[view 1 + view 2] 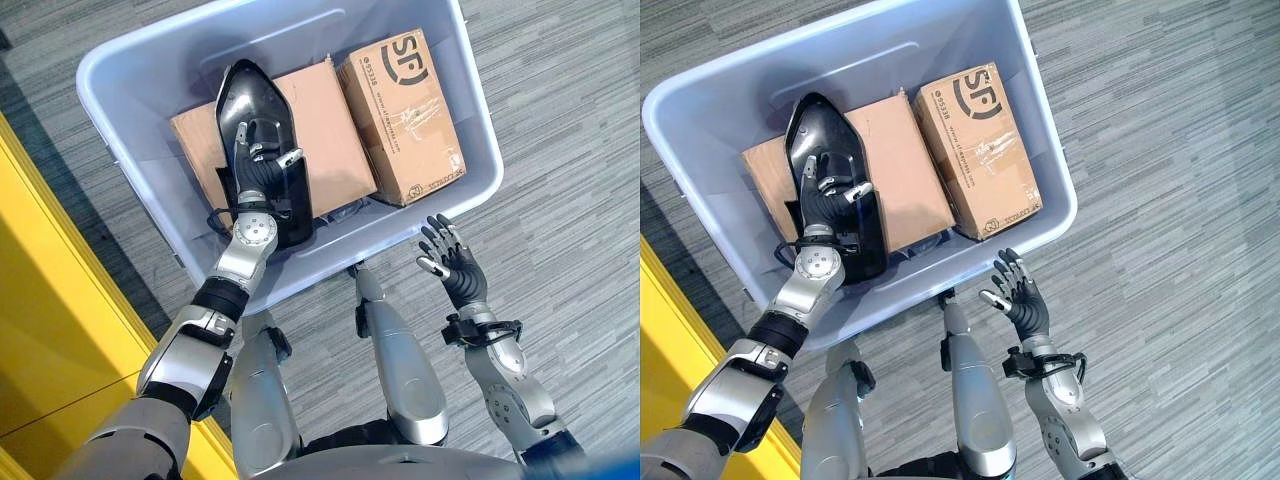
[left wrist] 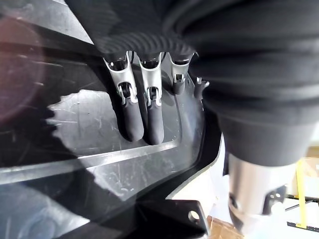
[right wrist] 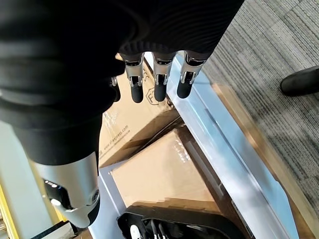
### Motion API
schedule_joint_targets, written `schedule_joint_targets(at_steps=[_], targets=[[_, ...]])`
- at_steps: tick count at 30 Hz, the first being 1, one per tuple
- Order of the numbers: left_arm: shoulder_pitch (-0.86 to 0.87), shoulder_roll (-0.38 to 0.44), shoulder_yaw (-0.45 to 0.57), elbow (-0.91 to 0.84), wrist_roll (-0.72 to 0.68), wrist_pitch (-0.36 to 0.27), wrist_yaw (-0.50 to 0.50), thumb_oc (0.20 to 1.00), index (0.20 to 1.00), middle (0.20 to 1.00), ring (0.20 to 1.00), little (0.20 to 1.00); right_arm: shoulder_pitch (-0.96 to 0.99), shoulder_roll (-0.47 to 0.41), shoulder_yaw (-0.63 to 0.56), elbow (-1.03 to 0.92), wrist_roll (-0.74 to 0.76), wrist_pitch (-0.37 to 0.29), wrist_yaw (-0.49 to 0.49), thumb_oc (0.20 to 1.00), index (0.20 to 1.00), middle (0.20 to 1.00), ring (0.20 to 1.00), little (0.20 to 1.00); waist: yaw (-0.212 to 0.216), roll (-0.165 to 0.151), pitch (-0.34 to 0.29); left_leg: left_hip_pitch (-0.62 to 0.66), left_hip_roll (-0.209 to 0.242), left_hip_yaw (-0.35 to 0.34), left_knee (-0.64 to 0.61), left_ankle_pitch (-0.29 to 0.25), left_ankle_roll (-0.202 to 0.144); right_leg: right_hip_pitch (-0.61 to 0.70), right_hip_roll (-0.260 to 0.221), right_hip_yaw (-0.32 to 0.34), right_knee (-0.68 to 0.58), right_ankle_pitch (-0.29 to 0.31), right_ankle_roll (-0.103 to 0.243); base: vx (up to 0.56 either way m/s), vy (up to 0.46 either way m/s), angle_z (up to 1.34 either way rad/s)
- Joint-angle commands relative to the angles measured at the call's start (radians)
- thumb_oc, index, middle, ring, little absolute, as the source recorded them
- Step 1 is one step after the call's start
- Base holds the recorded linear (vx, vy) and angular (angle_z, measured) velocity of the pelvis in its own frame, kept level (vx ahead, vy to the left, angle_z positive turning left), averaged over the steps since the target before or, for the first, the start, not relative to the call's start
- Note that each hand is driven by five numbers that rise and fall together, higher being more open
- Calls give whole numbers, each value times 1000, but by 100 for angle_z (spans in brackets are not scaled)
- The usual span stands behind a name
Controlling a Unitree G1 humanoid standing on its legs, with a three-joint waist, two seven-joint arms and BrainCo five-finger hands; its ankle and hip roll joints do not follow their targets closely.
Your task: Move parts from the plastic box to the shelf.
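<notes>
A pale blue plastic box (image 1: 200, 60) stands on grey carpet. A glossy black pointed part (image 1: 245, 95) leans inside it at the left, on a flat cardboard carton (image 1: 330, 130). My left hand (image 1: 258, 170) reaches into the box and lies on the part's face. Its fingers (image 2: 149, 117) are straight against the shiny surface and the thumb sticks out to the side. My right hand (image 1: 455, 265) hovers outside the box by its near rim, fingers spread and holding nothing.
A smaller printed carton (image 1: 405, 115) lies in the right half of the box. A yellow surface (image 1: 40, 300) runs along the left beside the box. My own dark foot (image 3: 301, 79) stands on the carpet by the near side of the box.
</notes>
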Motion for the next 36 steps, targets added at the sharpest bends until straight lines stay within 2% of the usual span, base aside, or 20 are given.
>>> schedule_joint_targets(at_steps=[1,4,7,19,23,28,36], targets=[[71,-24,5,26,-56,25,-46,1000,1000,1000,1000,1000,47,-26,-32,-65,0,-41,4,1000,1000,1000,1000,1000,2,-38,-20,119,77,-6,11,-14,-77,-24,-54,-12,50,12,87,0,0,0],[88,-17,12,-18,-57,18,-44,1000,1000,1000,1000,1000,47,-26,-39,-67,-2,-41,4,1000,1000,1000,1000,1000,6,-32,-20,121,74,-7,11,-15,-76,-21,-56,-13,50,11,87,0,0,0],[189,11,46,-208,-58,-14,-51,1000,1000,1000,1000,1000,44,-24,-64,-65,-12,-39,0,1000,1000,1000,1000,1000,26,-9,-21,123,66,-13,11,-19,-73,-10,-63,-17,45,10,88,-1,6,-1],[389,75,169,-612,9,-69,-82,1000,1000,1000,1000,1000,45,-27,-127,-82,-29,-45,13,1000,1000,1000,1000,1000,72,41,-29,133,53,-27,11,-30,-69,19,-80,-31,41,-1,92,0,5,1],[435,81,189,-655,53,-68,-70,1000,1000,1000,1000,1000,58,-35,-131,-97,-31,-48,22,1000,1000,1000,1000,1000,77,44,-25,131,50,-30,11,-32,-67,22,-83,-34,39,-1,93,0,0,0],[432,67,182,-617,76,-56,-47,1000,1000,1000,1000,1000,50,-35,-130,-96,-43,-53,13,1000,1000,1000,1000,1000,79,43,-20,124,50,-31,11,-32,-66,18,-83,-33,38,-1,93,0,0,0],[398,33,153,-470,107,-19,-3,1000,1000,1000,1000,1000,43,-32,-109,-79,-48,-53,-7,1000,1000,1000,1000,1000,73,33,-16,119,52,-27,9,-29,-66,1,-78,-27,41,2,92,0,0,0]])
